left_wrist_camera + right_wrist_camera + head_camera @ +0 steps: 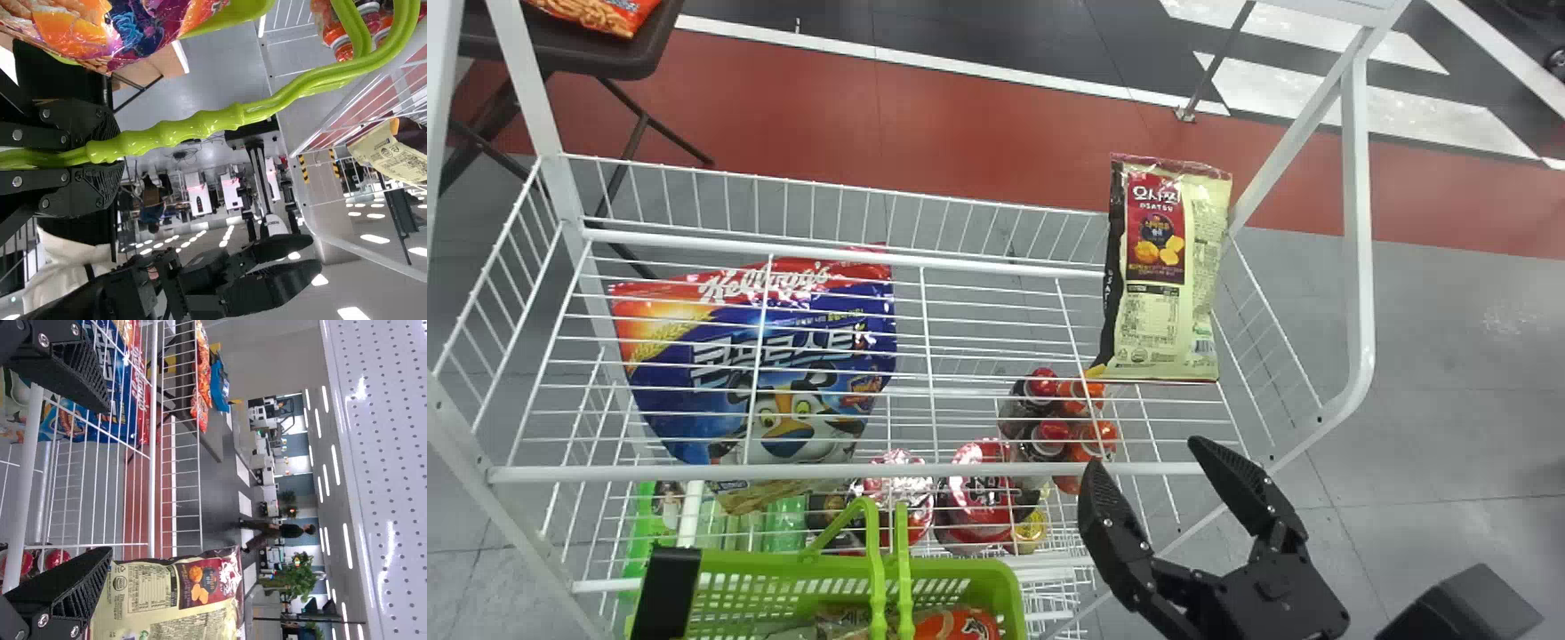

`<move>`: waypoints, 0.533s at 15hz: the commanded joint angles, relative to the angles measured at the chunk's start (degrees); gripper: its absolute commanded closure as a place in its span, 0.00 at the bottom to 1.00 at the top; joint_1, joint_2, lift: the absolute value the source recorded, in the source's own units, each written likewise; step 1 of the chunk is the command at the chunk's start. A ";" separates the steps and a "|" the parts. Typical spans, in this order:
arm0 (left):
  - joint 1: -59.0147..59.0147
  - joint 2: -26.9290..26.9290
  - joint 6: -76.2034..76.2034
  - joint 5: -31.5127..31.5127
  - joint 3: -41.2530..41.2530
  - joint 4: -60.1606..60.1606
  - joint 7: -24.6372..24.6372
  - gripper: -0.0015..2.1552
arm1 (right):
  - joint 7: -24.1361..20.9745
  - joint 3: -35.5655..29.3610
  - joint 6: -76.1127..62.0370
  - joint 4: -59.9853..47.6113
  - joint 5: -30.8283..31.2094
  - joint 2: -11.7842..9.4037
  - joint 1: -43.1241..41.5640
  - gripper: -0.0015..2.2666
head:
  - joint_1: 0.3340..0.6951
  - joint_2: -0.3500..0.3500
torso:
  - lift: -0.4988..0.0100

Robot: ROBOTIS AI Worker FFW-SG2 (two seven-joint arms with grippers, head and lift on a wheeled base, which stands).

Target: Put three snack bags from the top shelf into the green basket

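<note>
While bottles (1051, 432) sit below, a rail (827, 473) (white) fronts the bag (1172, 302).

Snack bag (1199, 258): you see pale yellow, with a maroon panel and a black side strip. Basket (1003, 582): your lime green, slotted in rows. Cereal bag (680, 342): red over blue, orange-yellow at one side. Wire shelf (827, 475): white grid. Floor (1449, 329): grey, red-banded, white-striped.
</note>
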 commanded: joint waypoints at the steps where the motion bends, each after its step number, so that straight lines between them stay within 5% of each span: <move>1: 0.49 -0.15 -0.01 0.03 0.04 -0.02 0.05 1.00 | -1.17 1.56 -0.07 -0.22 2.82 0.02 -0.04 0.03 | 1.00 0.00 | 0.88; 8: 0.75 -0.15 -0.01 0.03 -0.05 -0.37 0.22 1.00 | -1.53 2.35 -0.94 -0.13 3.87 -0.25 -0.48 0.03 | 1.00 0.00 | 0.88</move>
